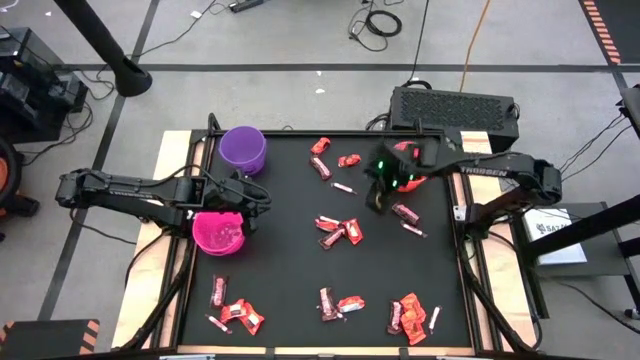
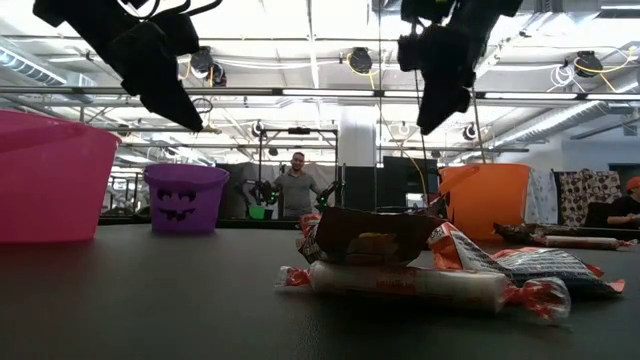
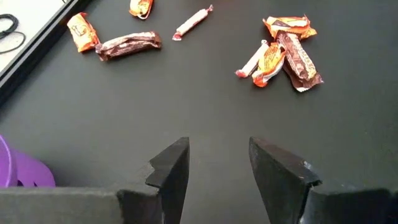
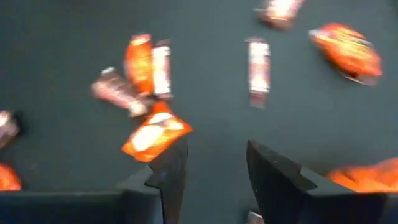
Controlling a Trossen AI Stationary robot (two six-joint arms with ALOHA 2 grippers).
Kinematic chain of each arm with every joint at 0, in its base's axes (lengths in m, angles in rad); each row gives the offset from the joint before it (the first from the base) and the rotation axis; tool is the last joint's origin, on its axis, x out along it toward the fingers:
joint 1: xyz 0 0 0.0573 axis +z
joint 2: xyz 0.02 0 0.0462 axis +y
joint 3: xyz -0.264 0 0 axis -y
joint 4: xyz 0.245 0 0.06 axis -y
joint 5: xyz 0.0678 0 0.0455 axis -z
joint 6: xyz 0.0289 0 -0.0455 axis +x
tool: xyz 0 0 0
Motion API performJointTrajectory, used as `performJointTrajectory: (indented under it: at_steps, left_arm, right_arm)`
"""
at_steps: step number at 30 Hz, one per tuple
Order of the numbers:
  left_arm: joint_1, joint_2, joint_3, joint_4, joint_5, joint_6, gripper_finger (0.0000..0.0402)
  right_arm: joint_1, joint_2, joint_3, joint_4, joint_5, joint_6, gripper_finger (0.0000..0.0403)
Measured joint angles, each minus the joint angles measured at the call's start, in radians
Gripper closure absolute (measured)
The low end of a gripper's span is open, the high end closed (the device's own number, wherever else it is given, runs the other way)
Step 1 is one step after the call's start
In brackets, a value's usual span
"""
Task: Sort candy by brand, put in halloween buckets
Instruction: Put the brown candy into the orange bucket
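Right gripper (image 1: pixel 378 199) hangs open and empty a little right of the tabletop's (image 1: pixel 280 260) middle, above small candy (image 1: pixel 340 232) lying mid-table, which looks light, crinkly and slippery, so pinching a packet across its middle seems best.

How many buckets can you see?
3. The purple bucket sits at the mat's far left corner, the pink bucket nearer on the left edge, the orange bucket on the right, under the right arm.

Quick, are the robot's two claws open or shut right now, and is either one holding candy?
Left end effector: open, holding nothing, just right of the pink bucket.
Right end effector: open, holding nothing, over the black mat.
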Motion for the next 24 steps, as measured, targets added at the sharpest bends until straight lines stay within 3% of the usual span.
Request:
performJointTrajectory:
  at_steps: [9,18,24]
  left_arm:
    - [0.0,0.0,0.0,0.002,0.006,0.0,0.0226]
    - [0.0,0.0,0.0,0.003,0.007,0.008,0.0226]
    - [0.0,0.0,0.0,0.003,0.007,0.026,0.0226]
  right_arm:
    - [0.231,0.17,-0.125,0.315,0.008,-0.134,0.0245]
    - [0.287,0.354,-0.126,0.463,0.164,-0.201,0.0245]
    - [0.287,0.373,-0.126,0.464,0.169,-0.174,0.0245]
